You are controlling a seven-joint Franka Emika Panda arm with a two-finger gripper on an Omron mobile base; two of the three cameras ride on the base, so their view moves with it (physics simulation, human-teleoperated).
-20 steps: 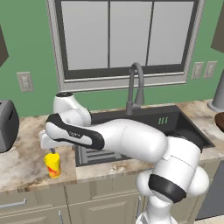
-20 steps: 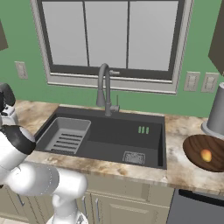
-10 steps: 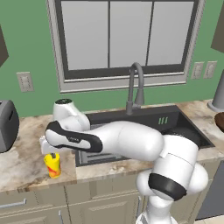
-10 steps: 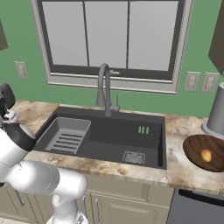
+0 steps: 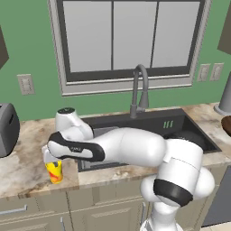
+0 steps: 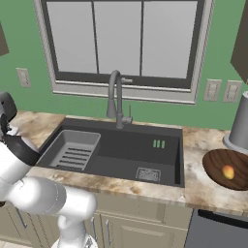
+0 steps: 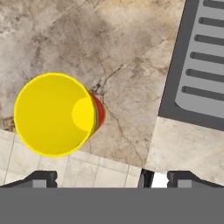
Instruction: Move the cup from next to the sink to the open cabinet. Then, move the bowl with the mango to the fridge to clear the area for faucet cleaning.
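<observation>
The yellow cup (image 5: 54, 171) with red-orange splotches stands upright on the marble counter, left of the sink (image 5: 149, 128). My gripper (image 5: 49, 158) hangs right above it, open and holding nothing. In the hand view I look down into the cup (image 7: 54, 114), which sits left of centre above the left fingertip (image 7: 42, 178), and the open gripper (image 7: 114, 179) does not touch it. The sink's ribbed tray (image 7: 204, 65) shows on the right. The dark wooden bowl (image 6: 219, 163) with the mango (image 6: 227, 172) rests on the counter right of the sink (image 6: 121, 152). The faucet (image 6: 116, 99) rises behind the basin.
A grey toaster (image 5: 6, 128) stands at the far left of the counter. A grey cylinder (image 6: 240, 126) stands behind the bowl. The counter's front edge (image 7: 65, 162) runs just below the cup, with floor tiles beyond it.
The arm has bent lower and swung left and forward, bringing the open hand down over the cup. The cup, the bowl and the cameras have not moved.
</observation>
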